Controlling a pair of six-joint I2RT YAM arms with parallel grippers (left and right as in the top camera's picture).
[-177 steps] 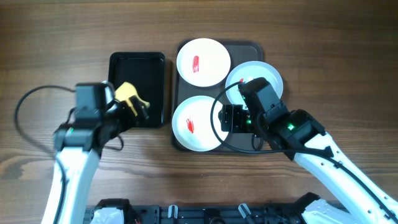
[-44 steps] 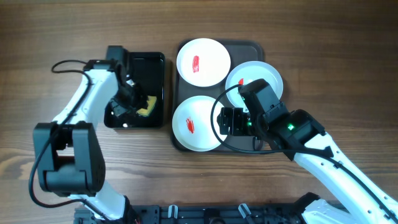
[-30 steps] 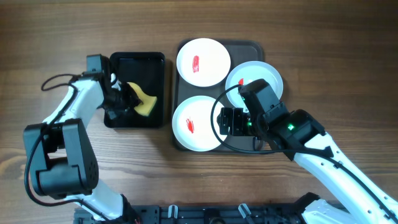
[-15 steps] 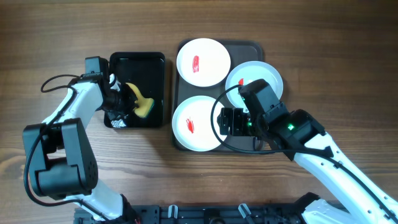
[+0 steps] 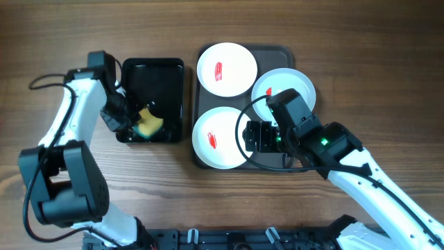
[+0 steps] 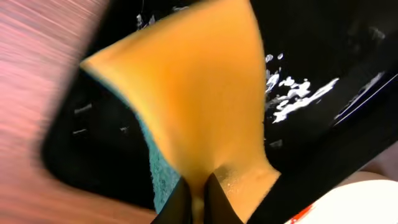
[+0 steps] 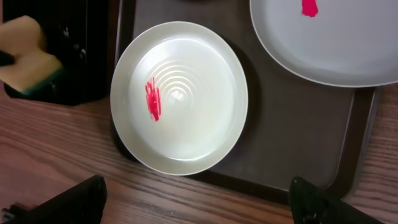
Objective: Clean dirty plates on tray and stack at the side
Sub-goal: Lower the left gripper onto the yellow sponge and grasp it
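Three plates lie on the dark tray (image 5: 281, 53): a white plate (image 5: 227, 69) at the back, a white plate (image 5: 216, 139) at the front, and a pale blue plate (image 5: 277, 82) on the right, partly under my right arm. Each has a red smear. My right gripper (image 5: 253, 135) hovers open over the tray's front edge, beside the front white plate (image 7: 180, 96); nothing is between its fingers (image 7: 81, 198). My left gripper (image 6: 198, 200) is shut on a yellow sponge (image 6: 199, 93) with a teal underside, over the black tub (image 5: 154, 75).
The glossy black tub (image 6: 323, 56) stands just left of the tray and holds drops of water. Bare wooden table (image 5: 222, 201) lies in front of the tray and round both arms. A black cable (image 5: 244, 139) loops over the front plate.
My left gripper has closed on the sponge and shifted it a little towards the tub's front left corner. The right arm and the plates have not moved.
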